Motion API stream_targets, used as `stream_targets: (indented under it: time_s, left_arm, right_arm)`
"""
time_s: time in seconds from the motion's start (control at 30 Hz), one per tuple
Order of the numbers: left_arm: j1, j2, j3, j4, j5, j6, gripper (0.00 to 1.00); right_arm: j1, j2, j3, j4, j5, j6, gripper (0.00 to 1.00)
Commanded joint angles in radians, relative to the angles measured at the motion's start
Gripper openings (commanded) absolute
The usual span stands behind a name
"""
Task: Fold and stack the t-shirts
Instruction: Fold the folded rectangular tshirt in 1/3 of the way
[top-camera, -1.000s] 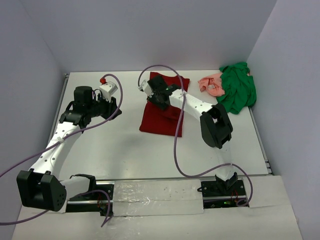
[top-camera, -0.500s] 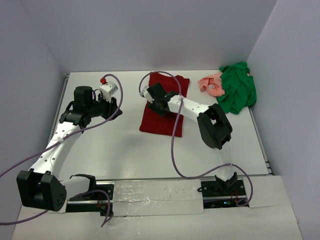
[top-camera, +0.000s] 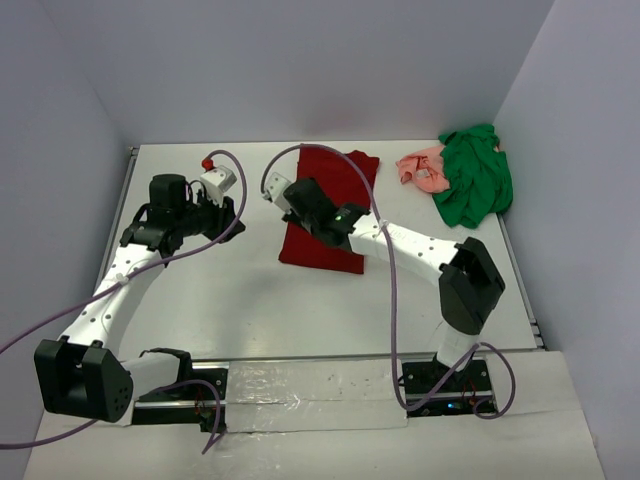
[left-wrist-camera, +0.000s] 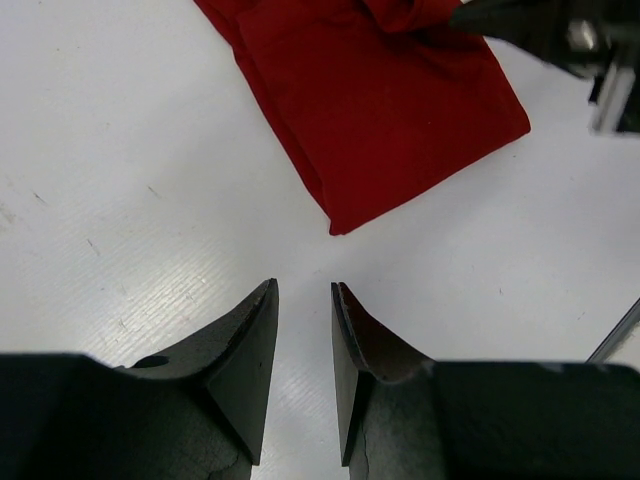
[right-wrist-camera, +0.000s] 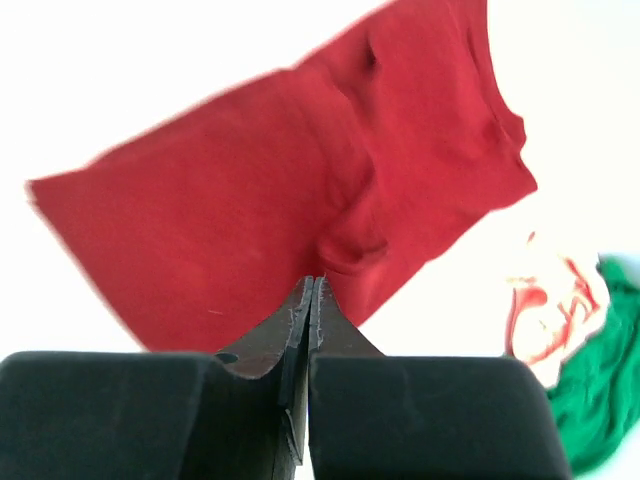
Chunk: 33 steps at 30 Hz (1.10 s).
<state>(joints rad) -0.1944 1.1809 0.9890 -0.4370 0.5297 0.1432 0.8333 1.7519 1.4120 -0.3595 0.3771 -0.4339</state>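
The maroon t-shirt (top-camera: 345, 175) lies folded into a long rectangle at the middle back of the table, and it also fills the top of the left wrist view (left-wrist-camera: 380, 100). My right gripper (top-camera: 305, 200) hovers over its left part and is shut. In the right wrist view its tips (right-wrist-camera: 313, 282) meet in front of the maroon t-shirt (right-wrist-camera: 250, 200), beside a small pucker, with no cloth seen between them. The green t-shirt (top-camera: 475, 185) and the pink t-shirt (top-camera: 422, 168) lie crumpled at the back right. My left gripper (left-wrist-camera: 303, 288) stands open and empty to the shirt's left.
The white table (top-camera: 230, 300) is walled on the left, back and right. Purple cables loop over both arms, one (top-camera: 390, 300) running along the right arm. A white camera block (top-camera: 218, 180) sits on the left wrist.
The right arm has swung left and towards the near edge across the maroon shirt, and its elbow has moved right. Its jaws have shut. The left arm has stayed put.
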Motion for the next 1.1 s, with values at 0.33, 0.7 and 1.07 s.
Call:
stream_targets:
  time_s: [0.33,0.7,1.07]
  left_arm:
    - [0.004,-0.038,-0.003,0.011,0.018,0.018,0.37]
    - [0.006,-0.041,-0.009,0.011,0.015,0.021,0.37]
    - [0.006,-0.021,-0.012,0.011,0.021,0.024,0.37]
  right_arm:
    - [0.017,0.156,-0.002,-0.087,-0.018,0.035,0.00]
    - [-0.092,0.325,0.027,-0.095,0.051,0.041,0.00]
    - [-0.149,0.330,0.018,0.039,0.134,0.000,0.00]
